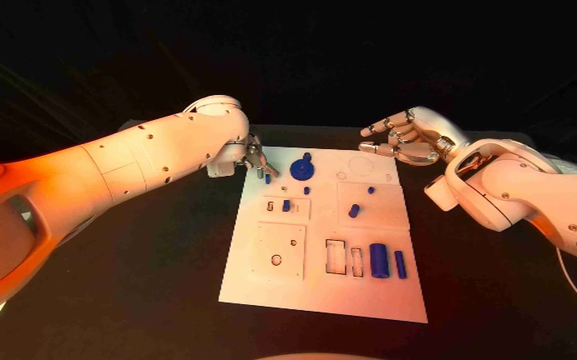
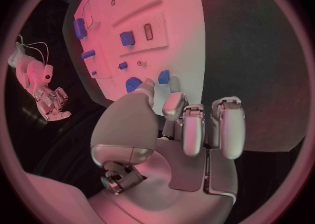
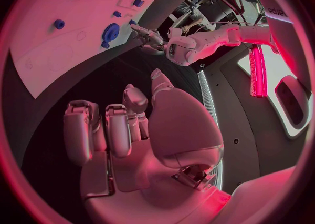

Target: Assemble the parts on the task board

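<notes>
White rectangular task board [image 1: 315,289] lying mid-table, near edge closest to robot. Two blue cylinder parts [image 1: 378,260] lying at near right. Blue gear part [image 1: 302,167] sitting at far end. Left hand [image 1: 256,160] hovering by small blue peg [image 2: 163,77] at far left edge. Right hand [image 1: 403,139] hovering beyond far right corner, fingers loosely apart, holding nothing.

Dim room, black backdrop — warm orange-pink light on board; wrist views fisheye-bent, dark-rimmed.
</notes>
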You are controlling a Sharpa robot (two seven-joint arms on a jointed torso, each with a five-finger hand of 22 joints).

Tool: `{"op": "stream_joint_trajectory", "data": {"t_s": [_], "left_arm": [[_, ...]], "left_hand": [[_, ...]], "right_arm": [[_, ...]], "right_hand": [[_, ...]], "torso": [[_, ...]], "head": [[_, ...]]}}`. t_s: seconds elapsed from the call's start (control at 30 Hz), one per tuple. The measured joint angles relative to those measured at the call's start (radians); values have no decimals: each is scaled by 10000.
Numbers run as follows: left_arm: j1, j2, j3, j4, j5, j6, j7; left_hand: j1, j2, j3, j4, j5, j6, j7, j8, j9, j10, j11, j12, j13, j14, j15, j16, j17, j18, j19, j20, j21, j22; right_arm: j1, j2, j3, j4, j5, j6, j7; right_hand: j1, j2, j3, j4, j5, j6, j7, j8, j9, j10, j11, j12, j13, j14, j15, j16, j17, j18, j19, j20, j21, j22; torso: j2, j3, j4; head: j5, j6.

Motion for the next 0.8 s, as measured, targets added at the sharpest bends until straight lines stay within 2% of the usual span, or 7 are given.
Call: {"op": "stream_joint_trajectory", "data": {"t_s": [0.4,0.53,0.67,0.8], "left_arm": [[0,94,-63,-83,-4,49,0],[-1,106,-87,-109,4,41,0],[-1,106,-96,-128,22,9,0],[-1,98,-99,-128,57,-95,6]], "left_hand": [[325,140,69,-123,0,-1,0,21,41,0,0,32,6,-16,-16,0,0,0,37,-37,0,-1],[558,373,173,-227,0,-1,0,21,55,35,-35,32,6,-16,-16,0,2,0,37,-37,0,-1],[1004,614,435,-489,8,-23,-22,21,55,35,-35,32,5,22,-54,0,8,1,15,-59,0,-1],[1773,804,1084,-992,39,-177,-113,-39,35,-7,-76,32,-28,-15,-91,0,7,0,0,-74,0,-1]], "right_arm": [[-2,22,-1,-8,1,8,2],[-3,22,-1,-13,1,10,2],[-3,25,-2,-18,1,13,2],[-6,36,-2,-32,1,17,3]], "right_hand": [[0,0,0,0,0,0,0,0,-1,0,0,0,0,0,0,0,-1,0,0,0,0,-2],[0,0,1,0,0,0,0,0,-1,0,0,0,1,0,0,0,-2,-1,0,0,0,-2],[0,0,1,0,0,0,0,0,3,0,0,0,1,0,0,0,-2,0,0,0,0,-2],[0,0,1,0,0,0,0,0,7,0,0,0,1,0,0,0,-3,0,0,0,0,-3]], "torso": [[3,3,-7],[3,3,-7],[2,3,-4],[-1,3,3]], "head": [[8,-14],[-3,-19],[-10,-31],[-17,-41]]}}
